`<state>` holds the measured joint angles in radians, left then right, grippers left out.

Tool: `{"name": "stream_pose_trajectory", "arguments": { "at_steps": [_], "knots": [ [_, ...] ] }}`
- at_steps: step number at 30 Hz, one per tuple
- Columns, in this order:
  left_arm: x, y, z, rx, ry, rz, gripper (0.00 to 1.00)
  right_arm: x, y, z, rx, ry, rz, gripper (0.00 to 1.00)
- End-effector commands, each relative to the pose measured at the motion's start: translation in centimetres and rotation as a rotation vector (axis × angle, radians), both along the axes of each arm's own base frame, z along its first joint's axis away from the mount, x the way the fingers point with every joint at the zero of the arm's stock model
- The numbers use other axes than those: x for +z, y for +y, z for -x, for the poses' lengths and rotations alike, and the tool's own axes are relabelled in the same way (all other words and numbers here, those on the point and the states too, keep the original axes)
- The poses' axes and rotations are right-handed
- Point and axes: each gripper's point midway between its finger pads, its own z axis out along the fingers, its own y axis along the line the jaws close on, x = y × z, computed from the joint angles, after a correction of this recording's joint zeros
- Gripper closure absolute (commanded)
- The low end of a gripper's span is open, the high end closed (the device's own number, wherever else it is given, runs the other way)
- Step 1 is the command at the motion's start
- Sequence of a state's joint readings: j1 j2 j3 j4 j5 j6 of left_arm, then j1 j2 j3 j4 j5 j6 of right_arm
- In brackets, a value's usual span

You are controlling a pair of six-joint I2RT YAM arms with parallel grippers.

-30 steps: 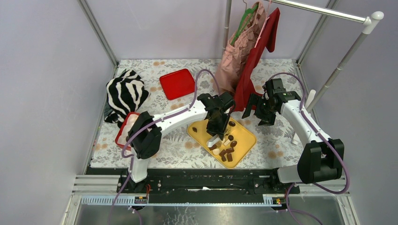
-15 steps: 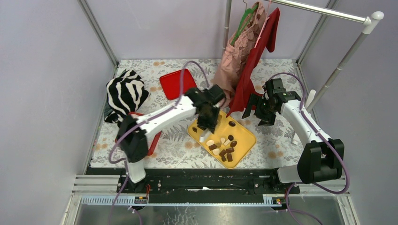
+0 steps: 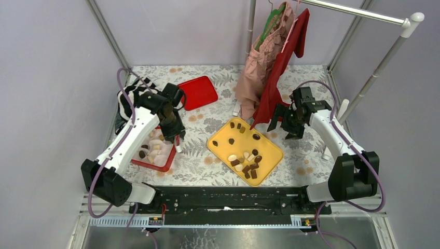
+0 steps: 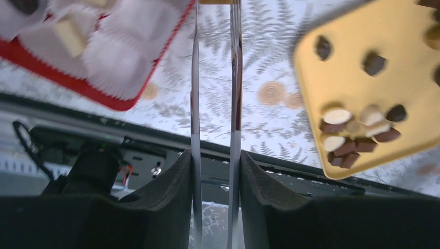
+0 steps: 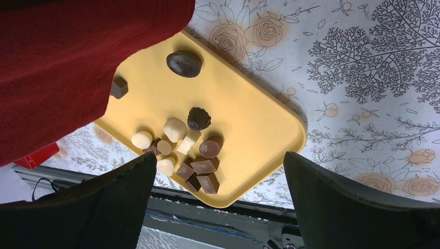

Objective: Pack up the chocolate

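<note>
Floral-printed cloth covers the surface (image 3: 207, 124), which carries everything noted here. At the far side a red garment (image 3: 283, 57) and a pink garment (image 3: 264, 52) hang from a rail. A zebra-striped cloth (image 3: 127, 101) lies bunched at the far left. The yellow tray (image 3: 270, 148) sits at centre, set cornerwise. The red box (image 3: 150, 165) lies at near left, lined with white paper cups, and its red lid (image 3: 200, 91) lies flat beyond it, apart. My left gripper (image 4: 215, 13) hangs over the right edge of the red box. Its fingers stand parallel with a narrow gap, and a tan sliver shows between the tips at the frame edge. Whether that is a pinched piece, I cannot tell. My right gripper (image 3: 284, 123) hovers beyond the tray's far right edge, beside the red garment, fingers spread wide and holding nothing. The chocolate (image 5: 202, 166) lies mostly on the tray: a cluster of dark, tan and cream pieces towards its near corner, with a few scattered singly further back. Several pieces sit in the box's cups.
</note>
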<state>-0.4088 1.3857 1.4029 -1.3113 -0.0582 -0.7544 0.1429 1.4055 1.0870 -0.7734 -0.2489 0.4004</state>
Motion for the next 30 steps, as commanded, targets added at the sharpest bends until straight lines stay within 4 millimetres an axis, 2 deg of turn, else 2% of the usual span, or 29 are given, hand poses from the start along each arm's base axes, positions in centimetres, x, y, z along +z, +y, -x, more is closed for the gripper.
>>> {"name": "stream_pose_trajectory", "arguments": {
  "at_steps": [1, 5, 9, 18, 23, 30],
  "knots": [
    [-0.2, 4.1, 2.4, 0.177, 0.086, -0.094, 1.0, 0.7, 0.2, -0.5, 0.018, -0.023, -0.012, 0.0],
    [-0.3, 5.1, 3.1, 0.233, 0.1, -0.073, 1.0, 0.7, 0.3, -0.6, 0.017, -0.02, -0.018, 0.0],
    [-1.5, 5.5, 4.2, 0.253, 0.138, -0.088, 1.0, 0.5, 0.3, -0.6, 0.019, -0.017, -0.019, 0.0],
    [-3.4, 5.7, 5.8, 0.262, 0.198, -0.092, 1.0, 0.3, 0.5, -0.7, 0.019, -0.007, -0.03, 0.0],
    [-4.6, 4.8, 6.1, 0.248, 0.223, -0.05, 0.94, 0.2, 0.5, -0.6, 0.018, -0.006, -0.029, 0.0],
    [-4.2, 4.6, 5.1, 0.243, 0.18, -0.034, 0.82, 0.2, 0.5, -0.6, 0.019, -0.006, -0.031, 0.0]
  ]
}}
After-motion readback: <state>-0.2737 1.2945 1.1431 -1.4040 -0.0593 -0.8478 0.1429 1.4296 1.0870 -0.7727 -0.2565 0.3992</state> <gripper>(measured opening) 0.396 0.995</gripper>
